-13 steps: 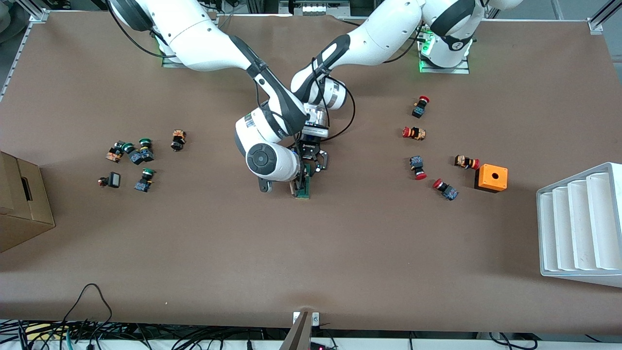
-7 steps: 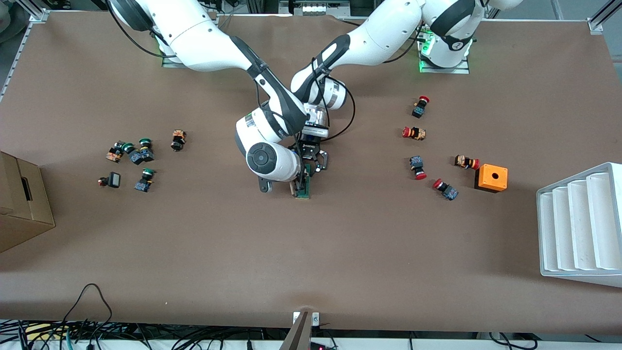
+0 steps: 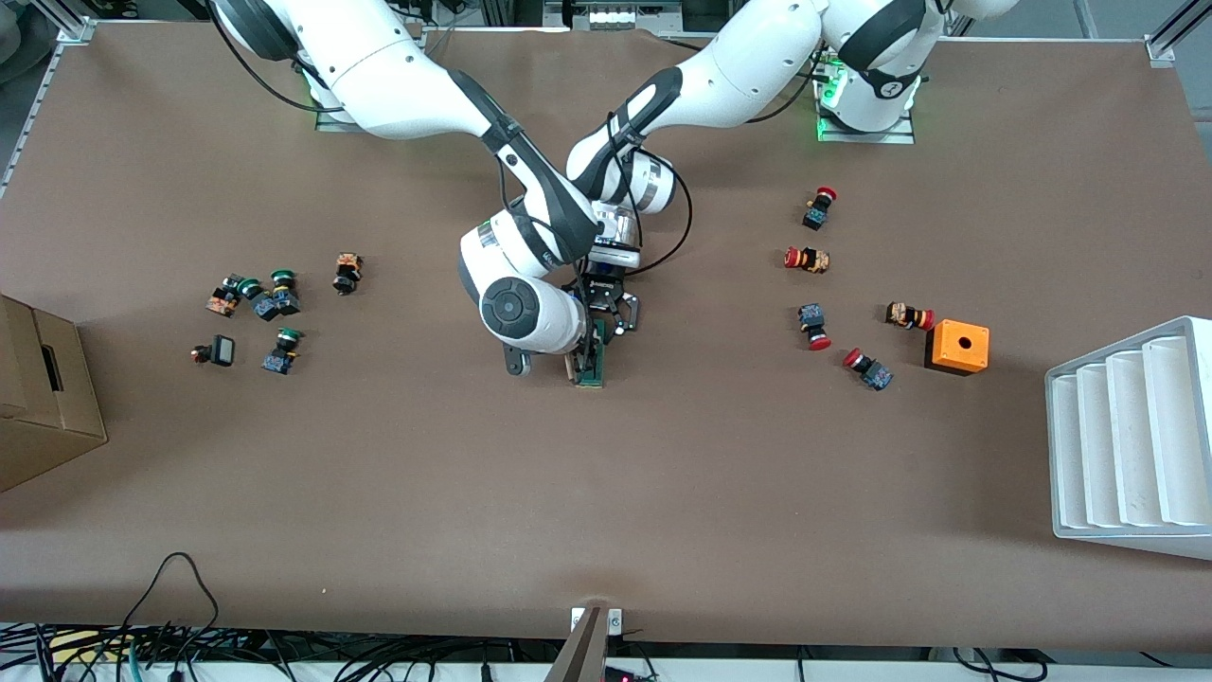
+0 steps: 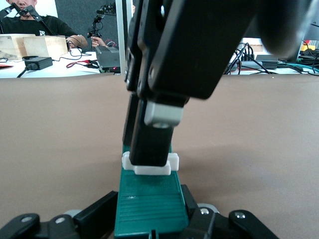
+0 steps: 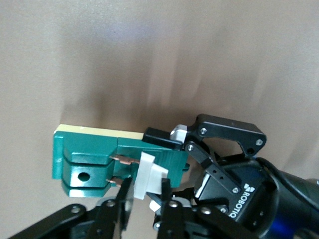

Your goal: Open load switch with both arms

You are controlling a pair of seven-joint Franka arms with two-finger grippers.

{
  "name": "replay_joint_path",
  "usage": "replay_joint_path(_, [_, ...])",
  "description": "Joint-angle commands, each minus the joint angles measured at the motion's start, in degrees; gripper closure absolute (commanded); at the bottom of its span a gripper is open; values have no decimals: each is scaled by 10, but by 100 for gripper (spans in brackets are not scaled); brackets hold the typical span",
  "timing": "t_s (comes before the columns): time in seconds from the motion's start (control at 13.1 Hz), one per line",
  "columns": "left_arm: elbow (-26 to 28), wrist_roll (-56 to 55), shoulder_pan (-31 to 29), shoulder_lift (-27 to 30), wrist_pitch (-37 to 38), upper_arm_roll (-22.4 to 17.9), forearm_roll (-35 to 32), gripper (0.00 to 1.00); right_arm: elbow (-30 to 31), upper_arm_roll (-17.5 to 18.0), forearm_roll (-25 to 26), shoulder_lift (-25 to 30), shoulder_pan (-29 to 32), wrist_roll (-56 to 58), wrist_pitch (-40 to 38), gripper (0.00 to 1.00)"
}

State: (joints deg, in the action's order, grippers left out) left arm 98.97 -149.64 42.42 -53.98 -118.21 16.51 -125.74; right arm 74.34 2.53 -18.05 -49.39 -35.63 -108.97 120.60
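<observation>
- Clock directions are read in the front view, with the load switch as the dial's centre, 12 o'clock toward the robots' bases and 6 o'clock toward the front camera.
- The load switch (image 3: 591, 369) is at the middle of the brown table (image 3: 663, 493). It is a narrow dark-green block whose length runs from 12 to 6 o'clock.
- The left gripper (image 3: 600, 332) comes in from 12 o'clock, low over the table. It is clamped on the switch's 12 o'clock end. The left wrist view shows the green body (image 4: 149, 199) squeezed between its black fingers (image 4: 94, 216).
- The right gripper (image 3: 579, 360) comes down from above and slightly from 9 o'clock, under its big white wrist. It sits at the switch's white end piece (image 5: 147, 177), and copper contacts are bared just beside that piece.
- Whether the right gripper is pressing on the white piece or is loose on it cannot be told.
- Red-capped push buttons (image 3: 814, 327) lie scattered between 2 and 3 o'clock. An orange cube with a hole (image 3: 957, 346) is farther out at 3 o'clock, and a white slotted rack (image 3: 1131, 436) is at 4 o'clock.
- Green-capped push buttons (image 3: 282, 350) cluster at 9 o'clock, and a cardboard box (image 3: 38, 398) stands at the table's edge past them.
</observation>
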Motion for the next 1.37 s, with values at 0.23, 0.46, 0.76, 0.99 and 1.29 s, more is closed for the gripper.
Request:
replay_joint_path(0.23, [-44,9,-4,-29,-20,-6,-18,0,24,5,13,92,46,56,-39,1])
replay_joint_path(0.46, [-38,8,-8,-17,-21,-6,-17,0,28,5,39,145,85,209,-65,0])
replay_joint_path(0.76, [-20,8,-15,6,-23,-5,-17,0,57,-2,46,206,146,438,-110,0])
replay_joint_path(0.99, [30,4,-23,50,-26,-1,-16,0,139,-2,63,290,194,603,-118,0])
replay_joint_path(1.29, [95,4,-35,128,-66,3,-4,0,161,-2,121,354,236,765,-199,0])
